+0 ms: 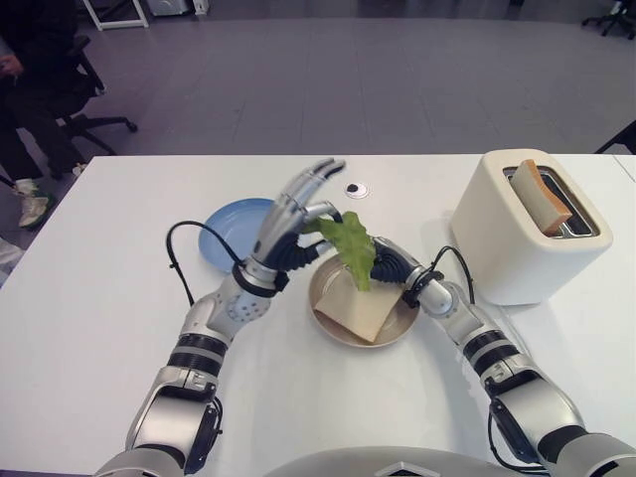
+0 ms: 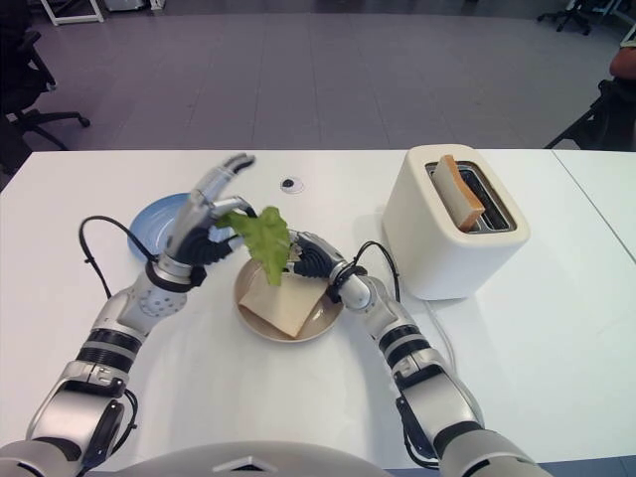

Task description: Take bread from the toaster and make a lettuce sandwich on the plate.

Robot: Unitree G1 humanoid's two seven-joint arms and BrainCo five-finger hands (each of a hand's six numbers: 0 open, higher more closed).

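White surface (image 1: 99,298) with grey floor (image 1: 348,79) behind it and an office chair (image 1: 94,124) at far left. Left eye view: cream toaster (image 1: 507,248) on the right side of the surface, one toast slice (image 1: 542,194) standing tilted in its slot, top sticking out. Tan plate (image 1: 397,333) at centre front holds a flat bread slice (image 1: 358,310). A lettuce leaf (image 1: 350,243) hangs upright in the air over that bread, its lower tip just above it or touching it, can't tell which. Left robot hand (image 1: 288,224) is at the leaf's upper left, thumb reaching to the leaf's top edge, the other fingers stretched up and apart. Right robot hand (image 1: 397,266) sits low over the plate's far right rim, right against the leaf's right edge; cannot tell whether it grips the leaf. Blue plate (image 1: 229,234) lies behind the left robot hand, bare. Small black-and-white disc (image 1: 356,189) further back at centre. Black cable (image 1: 177,248) loops in the air by the left forearm. Right eye view: same layout, with the leaf (image 2: 263,243) between the left robot hand (image 2: 199,229) and right robot hand (image 2: 316,260), above the bread slice (image 2: 283,306) on the tan plate (image 2: 330,313); toaster (image 2: 437,238) well apart to the right with the toast slice (image 2: 459,194) in its slot.
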